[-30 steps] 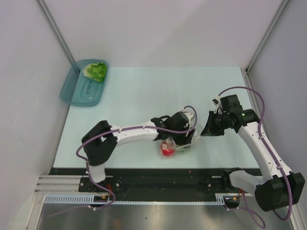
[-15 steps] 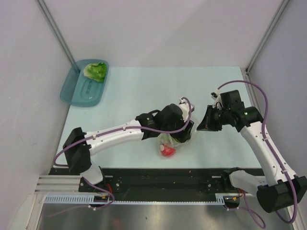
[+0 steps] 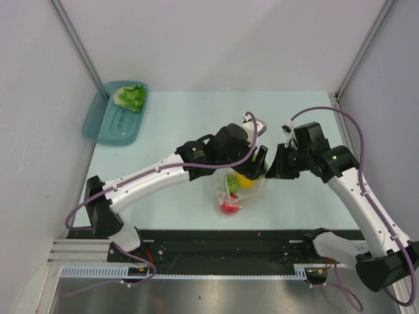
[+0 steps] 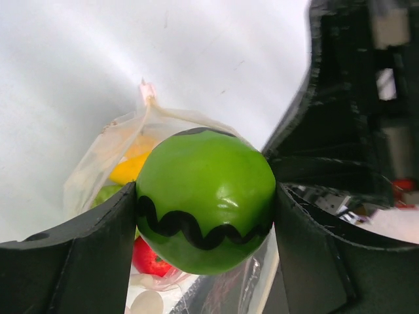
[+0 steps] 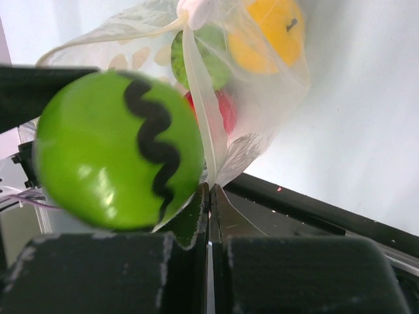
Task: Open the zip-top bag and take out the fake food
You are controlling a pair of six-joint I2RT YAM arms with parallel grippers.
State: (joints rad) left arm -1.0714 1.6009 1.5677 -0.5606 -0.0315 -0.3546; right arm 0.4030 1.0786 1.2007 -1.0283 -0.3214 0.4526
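Out of sight
From above, the left gripper (image 3: 255, 167) hid the green ball (image 4: 206, 196); in its wrist view the ball covered much of the zip-top bag (image 4: 98, 157) and red piece (image 4: 149, 258).

Tabletop (image 3: 196, 124) open far centre and far right, teal tray (image 3: 91, 127) with lettuce leaf (image 3: 131, 97) in far-left corner, zip-top bag (image 3: 243, 196) near centre, hemmed by left gripper (image 4: 205, 222) with green ball (image 4: 206, 190) and right gripper (image 5: 209, 196)

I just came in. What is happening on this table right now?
The left gripper holds a green ball with a black wavy line by the mouth of the bag. The right gripper is shut on the bag's edge. A yellow fruit, a red piece and another green piece are inside the bag. A lettuce leaf lies in the teal tray at the far left corner.
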